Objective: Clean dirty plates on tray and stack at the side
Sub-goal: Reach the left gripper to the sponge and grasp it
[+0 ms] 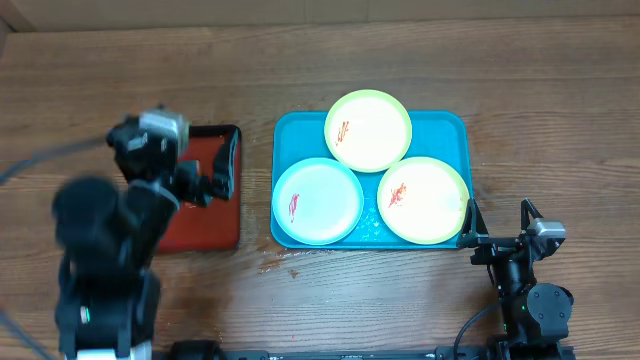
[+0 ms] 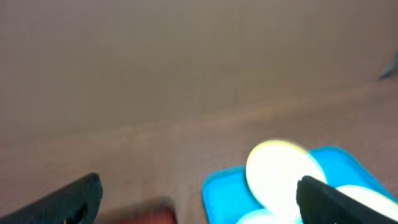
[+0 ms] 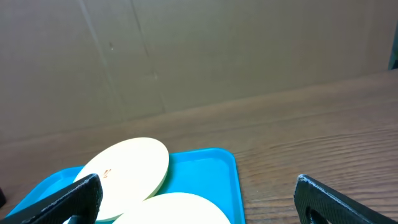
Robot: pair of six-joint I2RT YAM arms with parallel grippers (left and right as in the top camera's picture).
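Three plates lie on the turquoise tray (image 1: 455,125): a yellow-green plate (image 1: 368,130) at the back, a light blue plate (image 1: 318,201) front left, a yellow-green plate (image 1: 424,200) front right. Each bears a red smear. My left gripper (image 1: 212,185) is open and empty above the red tray, left of the turquoise tray. Its wrist view is blurred and shows the tray (image 2: 221,190) and back plate (image 2: 280,171). My right gripper (image 1: 497,222) is open and empty just off the tray's front right corner. Its wrist view shows the tray (image 3: 214,171) and two yellow-green plates (image 3: 127,171).
A smaller red tray (image 1: 205,215) with a black rim lies left of the turquoise tray, partly under my left arm. A small wet patch (image 1: 280,262) shows on the wooden table at the turquoise tray's front left corner. A cardboard wall (image 3: 186,50) stands behind the table.
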